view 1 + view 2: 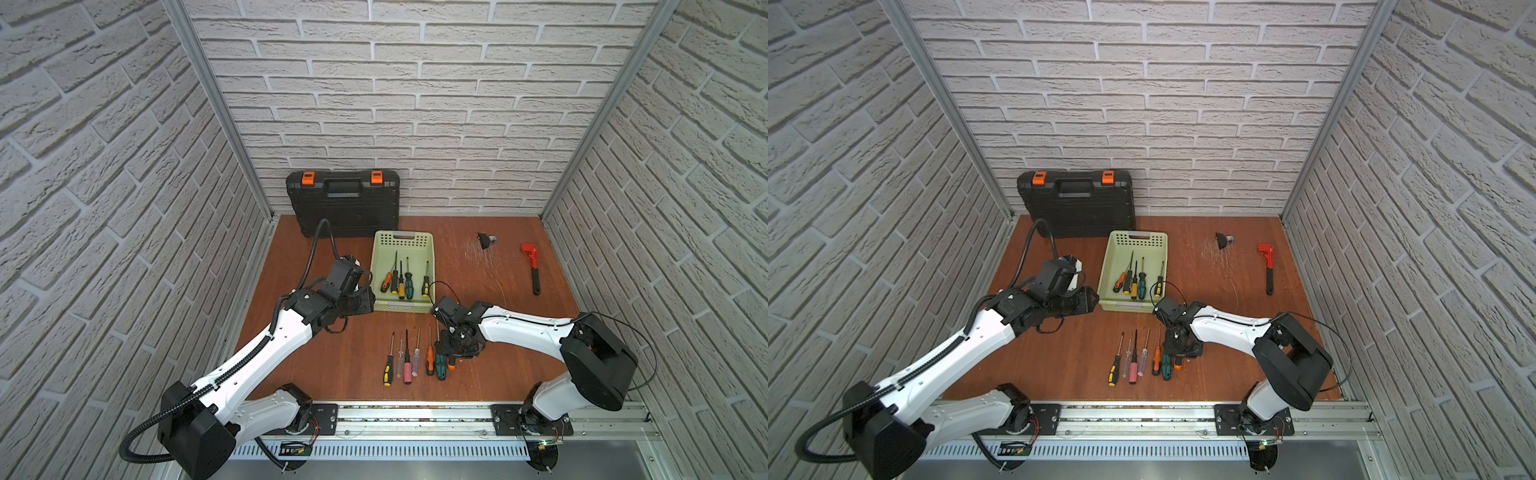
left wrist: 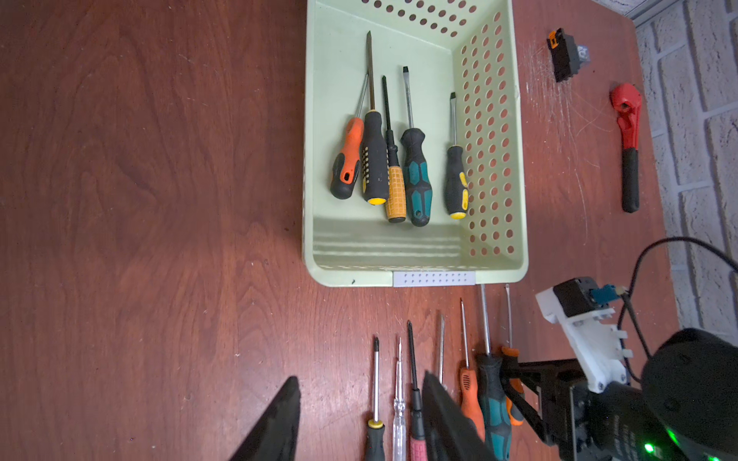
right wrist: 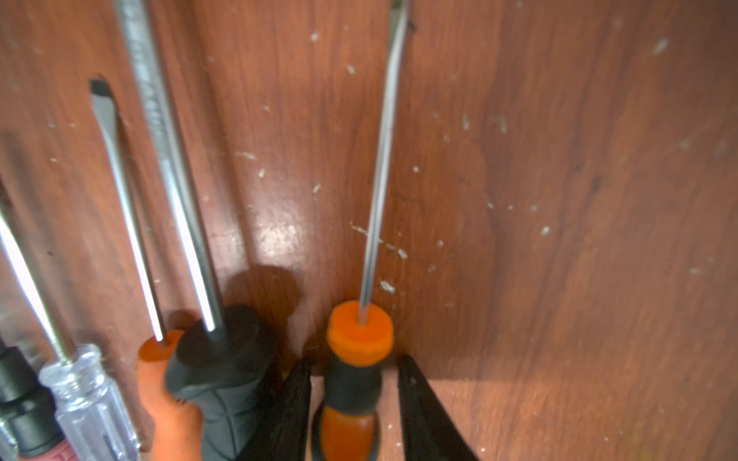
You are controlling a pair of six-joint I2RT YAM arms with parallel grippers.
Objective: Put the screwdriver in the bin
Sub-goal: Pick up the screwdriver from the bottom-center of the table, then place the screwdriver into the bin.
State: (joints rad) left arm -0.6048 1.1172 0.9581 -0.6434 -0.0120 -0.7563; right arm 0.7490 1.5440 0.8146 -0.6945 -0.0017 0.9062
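Fingers (image 3: 419, 407) of the right gripper (image 3: 354, 359) flank the handle of the orange-and-black screwdriver (image 3: 359, 331). Bench surface shows through a gap on one side, so they are not clamped. That screwdriver lies flat on the bench (image 1: 332, 365), last in a row, just beside a teal-handled screwdriver (image 1: 440, 368). The light green bin (image 1: 403, 308) sits beyond, holding five screwdrivers (image 2: 415, 175). Left gripper (image 2: 361, 379) fingers are spread, empty.

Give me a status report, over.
Left tool open, empty, near bin. Right tool straddles handle of orange-and-black screwdriver, slim gaps either side. Teal-handled screwdriver lies tight alongside.
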